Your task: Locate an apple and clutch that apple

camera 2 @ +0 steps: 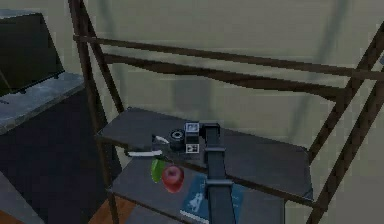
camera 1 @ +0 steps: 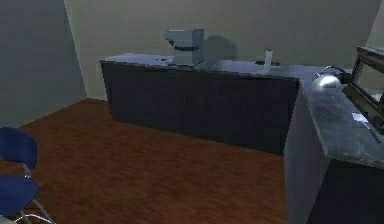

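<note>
Looking ahead, a dark counter (camera 1: 200, 100) carries a grey coffee machine (camera 1: 185, 46) near its back edge. Sideways, the arm (camera 2: 220, 185) stretches across a rack shelf (camera 2: 262, 160), gripper (camera 2: 150, 150) near a red apple (camera 2: 175, 177) by the shelf's front edge, beside something green (camera 2: 158, 170); whether it holds anything, I cannot tell.

We see a dark-framed shelf (camera 2: 262, 152) against a pale wall (camera 2: 230, 30). Our arm (camera 2: 219, 182) rises over it to the claw (camera 2: 160, 140) — we cannot tell whether it holds anything. Left of the arm lies a round red apple (camera 2: 175, 178), with a green thing (camera 2: 158, 170) beside it. A dark tabletop (camera 2: 40, 100) stands at the left.
</note>
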